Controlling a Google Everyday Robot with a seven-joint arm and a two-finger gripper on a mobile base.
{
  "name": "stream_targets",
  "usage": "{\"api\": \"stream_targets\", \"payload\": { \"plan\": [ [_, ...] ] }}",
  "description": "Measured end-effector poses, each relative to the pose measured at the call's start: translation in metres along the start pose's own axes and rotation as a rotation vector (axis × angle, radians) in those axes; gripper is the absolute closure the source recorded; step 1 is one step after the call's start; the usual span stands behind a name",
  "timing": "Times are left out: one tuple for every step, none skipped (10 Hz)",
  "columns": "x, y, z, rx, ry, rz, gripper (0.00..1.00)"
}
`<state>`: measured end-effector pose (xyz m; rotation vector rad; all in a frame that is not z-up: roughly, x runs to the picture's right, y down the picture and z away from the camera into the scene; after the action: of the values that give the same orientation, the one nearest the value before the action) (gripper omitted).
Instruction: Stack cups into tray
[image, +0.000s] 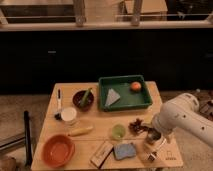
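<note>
light green and small, one cup (118, 131) stands upright on the wooden table (97, 122), near the middle and well apart from the tray (126, 107); the tray lies at the back of the table with an orange fruit (135, 86) and a pale folded cloth (112, 97) inside it; the cup looks like thin plastic, so probably light, stiff enough to keep its shape, smooth and a little slippery, and not apt to break; being so light, it would likely tip or skid if nudged from one side; i judge the best hold is from above, pinching the wall at the rim, with a gentle squeeze so the wall does not buckle; the gripper (152, 139) hangs low over the table to the right of the green cup, just past a dark reddish clump (136, 125); how wide it stands, and whether it has hold of anything, i cannot tell; a dark patch right at it may be the other cup, but that is not certain
</note>
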<state>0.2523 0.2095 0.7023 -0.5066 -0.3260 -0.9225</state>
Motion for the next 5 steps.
{"api": "stream_targets", "payload": {
  "plan": [
    [-0.002,0.000,0.003,-0.011,-0.009,-0.071,0.20],
    [-0.004,0.000,0.007,-0.031,-0.012,-0.122,0.20],
    [-0.005,0.000,0.010,-0.039,-0.009,-0.161,0.20],
    [-0.006,0.003,0.016,-0.054,-0.008,-0.214,0.20],
    [-0.007,0.004,0.019,-0.060,-0.008,-0.250,0.20]
  ]
}}
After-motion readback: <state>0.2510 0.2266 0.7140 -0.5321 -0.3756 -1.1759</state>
